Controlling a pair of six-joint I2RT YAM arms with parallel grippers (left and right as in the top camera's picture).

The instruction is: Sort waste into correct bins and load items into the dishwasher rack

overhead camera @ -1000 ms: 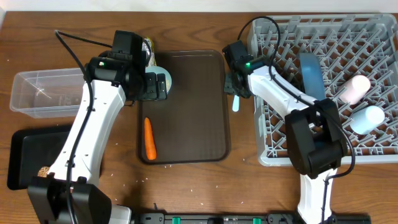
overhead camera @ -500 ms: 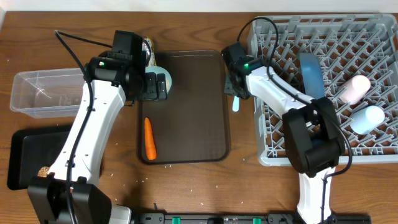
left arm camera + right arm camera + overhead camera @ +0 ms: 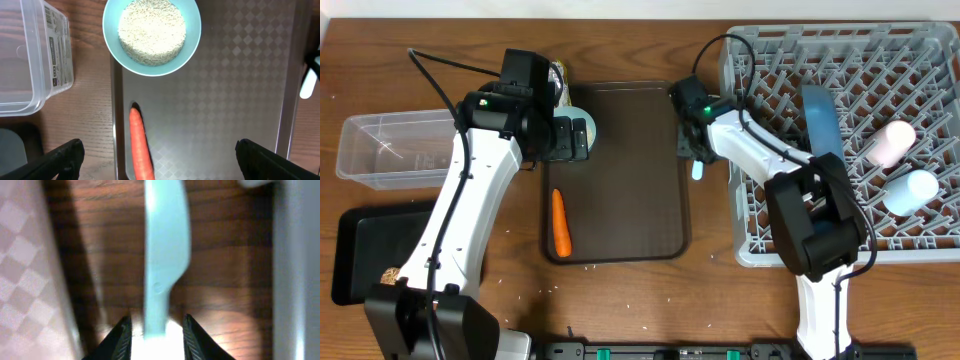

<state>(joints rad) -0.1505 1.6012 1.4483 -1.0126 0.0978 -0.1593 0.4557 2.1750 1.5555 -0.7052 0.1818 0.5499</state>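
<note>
Knife | on bare wood betw serving tray & rack, toward far edge | long axis along R gripper approach | fingers astride handle, not clamped | R arm nearer

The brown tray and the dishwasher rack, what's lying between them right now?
The pale knife lies on the bare wood strip between the brown tray and the rack, with the right gripper over it. The overhead view shows this.

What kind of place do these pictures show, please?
Probably a lab bench staged as a kitchen cleanup area: two robot arms at a wooden table, a grey dishwasher rack holding dishes, and a bowl of rice on a brown serving tray.
</note>
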